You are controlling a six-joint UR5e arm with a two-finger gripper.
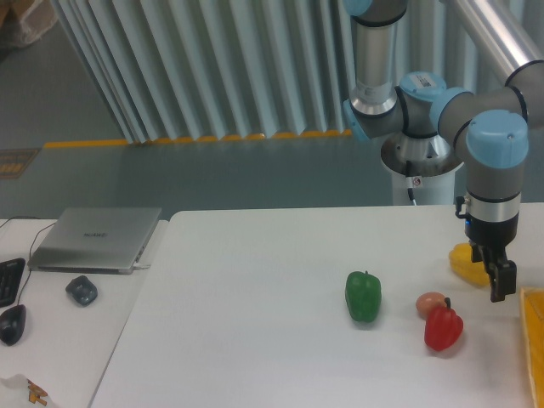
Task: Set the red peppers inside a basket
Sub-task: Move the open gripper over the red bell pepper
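The tabletop point(280, 340) carries everything; the basket point(535, 348) shows as a strip just right of the hand point(500, 287), which is empty and whose state, open or closed, I cannot tell; the red pepper point(443, 329) lies below-left of it, apart

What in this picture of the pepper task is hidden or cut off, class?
- Basket: the camera's right edge cuts it; only a narrow strip shows.
- Yellow pepper: partly behind the gripper.
- Small round fruit: partly covered by the red pepper.
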